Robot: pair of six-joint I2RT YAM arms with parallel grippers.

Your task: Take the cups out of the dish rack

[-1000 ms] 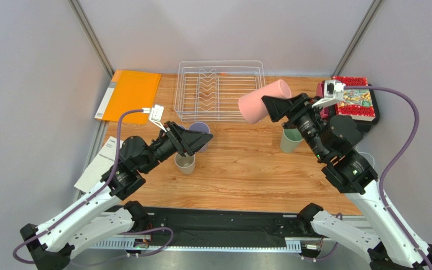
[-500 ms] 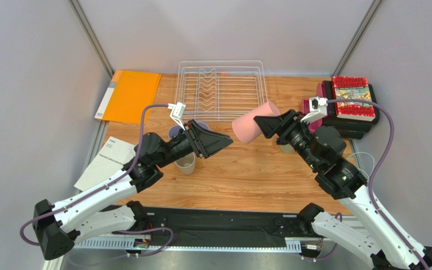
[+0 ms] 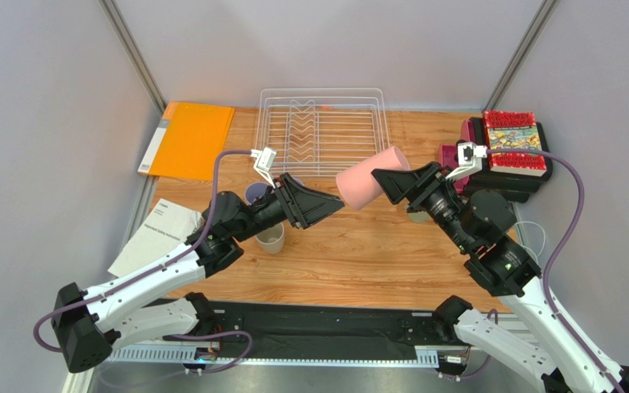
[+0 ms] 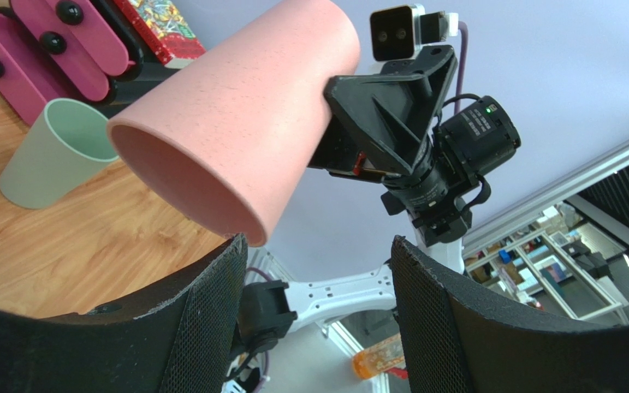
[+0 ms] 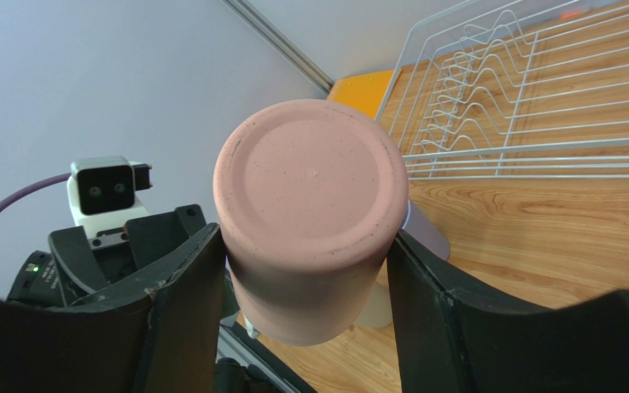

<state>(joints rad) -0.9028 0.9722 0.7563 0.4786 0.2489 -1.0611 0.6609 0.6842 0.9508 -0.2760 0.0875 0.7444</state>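
Right claw (image 3: 386, 184) is gripping the pink cup (image 3: 363, 182); left claw (image 4: 318, 254) is gaping wide.
The pink cup is hanging sideways, base between the right claw's fingers, rim facing the left claw, above the wooden table (image 3: 359, 254) before the dish rack (image 3: 323, 91). Grey walls are enclosing everything; the paper sheet (image 3: 158, 233) is showing print too small to read.

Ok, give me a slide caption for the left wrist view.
Right gripper holds the pink cup, mouth toward the open left gripper; a sage green cup stands behind.
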